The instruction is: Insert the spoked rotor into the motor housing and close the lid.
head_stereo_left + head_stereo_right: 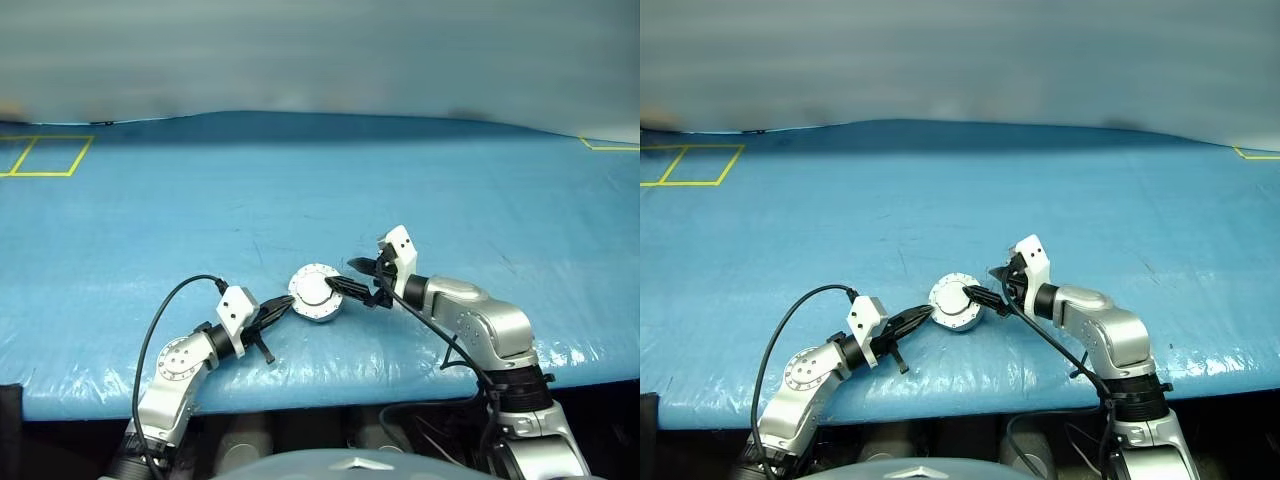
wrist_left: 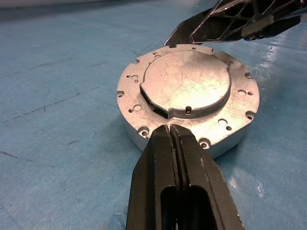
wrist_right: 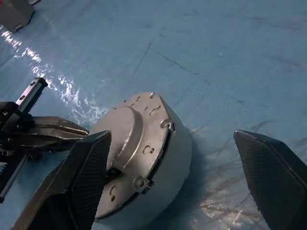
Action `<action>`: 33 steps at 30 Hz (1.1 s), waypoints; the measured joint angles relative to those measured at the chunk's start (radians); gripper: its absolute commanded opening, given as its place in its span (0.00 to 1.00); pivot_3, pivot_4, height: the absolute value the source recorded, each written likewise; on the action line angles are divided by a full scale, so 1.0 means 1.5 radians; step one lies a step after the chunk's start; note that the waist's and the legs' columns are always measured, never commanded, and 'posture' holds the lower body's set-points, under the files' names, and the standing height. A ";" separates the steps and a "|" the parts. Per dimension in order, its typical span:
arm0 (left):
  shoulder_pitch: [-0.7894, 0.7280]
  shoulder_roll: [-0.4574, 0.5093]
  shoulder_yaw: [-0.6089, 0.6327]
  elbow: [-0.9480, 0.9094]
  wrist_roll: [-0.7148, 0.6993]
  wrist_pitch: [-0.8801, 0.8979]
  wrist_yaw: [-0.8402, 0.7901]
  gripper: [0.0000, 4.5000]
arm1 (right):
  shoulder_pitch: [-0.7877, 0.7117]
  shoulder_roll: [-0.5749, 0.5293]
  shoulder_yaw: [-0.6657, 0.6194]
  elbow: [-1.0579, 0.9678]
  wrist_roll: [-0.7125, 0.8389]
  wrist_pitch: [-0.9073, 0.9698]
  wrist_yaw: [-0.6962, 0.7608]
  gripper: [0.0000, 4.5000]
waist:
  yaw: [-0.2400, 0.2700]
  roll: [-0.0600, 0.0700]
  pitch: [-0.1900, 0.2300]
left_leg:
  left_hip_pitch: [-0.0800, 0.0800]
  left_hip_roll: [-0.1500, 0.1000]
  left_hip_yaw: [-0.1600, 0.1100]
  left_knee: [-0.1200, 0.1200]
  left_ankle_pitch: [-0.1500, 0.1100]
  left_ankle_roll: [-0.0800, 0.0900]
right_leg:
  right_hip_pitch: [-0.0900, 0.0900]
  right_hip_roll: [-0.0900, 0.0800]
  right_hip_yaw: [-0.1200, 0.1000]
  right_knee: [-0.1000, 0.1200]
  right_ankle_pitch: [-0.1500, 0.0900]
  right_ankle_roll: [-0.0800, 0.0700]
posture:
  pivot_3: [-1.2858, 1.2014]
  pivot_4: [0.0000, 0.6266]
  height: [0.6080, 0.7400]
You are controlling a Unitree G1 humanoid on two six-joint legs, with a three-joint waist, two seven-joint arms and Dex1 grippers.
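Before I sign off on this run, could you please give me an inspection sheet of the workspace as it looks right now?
Surface: blue table cover, scuffed, glossy near the front edge.
Job's things: motor housing sits flat on the cover; lid is on it but not fully down, smooth face with raised centre circle up. Spoked rotor: nothing seen, presumably inside.
Clutter: nothing seen.
Grippers: left claw shut, its tip at the housing's rim; right claw open wide, one finger against the lid, the other clear of the housing.
Cables: black cable loops over the left arm; more black cable runs along the right arm.
Surroundings: yellow tape lines at the far corners of the cover.
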 measured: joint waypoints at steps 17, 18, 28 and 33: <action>0.050 -0.027 -0.104 -0.098 0.074 0.093 0.082 0.00 | 0.022 0.095 -0.141 -0.007 0.196 0.293 -0.114 0.74 | -0.006 0.001 0.001 | -0.005 0.000 0.000 -0.001 0.000 0.000 | -0.001 0.001 0.000 0.000 -0.001 0.001 | 0.52 0.24 1.00; 0.050 -0.027 -0.105 -0.098 0.075 0.093 0.084 0.00 | 0.021 0.103 -0.150 -0.005 0.202 0.300 -0.119 0.67 | -0.006 0.001 0.001 | -0.005 0.000 -0.001 -0.001 0.000 0.000 | -0.002 0.001 0.000 0.000 -0.001 0.001 | 0.52 0.24 1.00; 0.045 -0.026 -0.094 -0.098 0.043 0.076 0.065 0.00 | 0.010 0.112 -0.167 0.008 0.221 0.310 -0.147 0.61 | -0.006 0.002 0.002 | -0.006 0.000 -0.001 -0.001 0.000 0.000 | -0.002 0.001 0.000 0.000 -0.001 0.002 | 0.52 0.24 1.00; 0.045 -0.025 -0.094 -0.099 0.011 0.072 0.038 0.00 | 0.010 0.109 -0.165 0.008 0.221 0.305 -0.153 0.61 | -0.006 0.002 0.002 | -0.006 0.000 -0.001 0.000 0.000 0.000 | -0.002 0.001 0.000 0.000 -0.001 0.002 | 0.52 0.24 1.00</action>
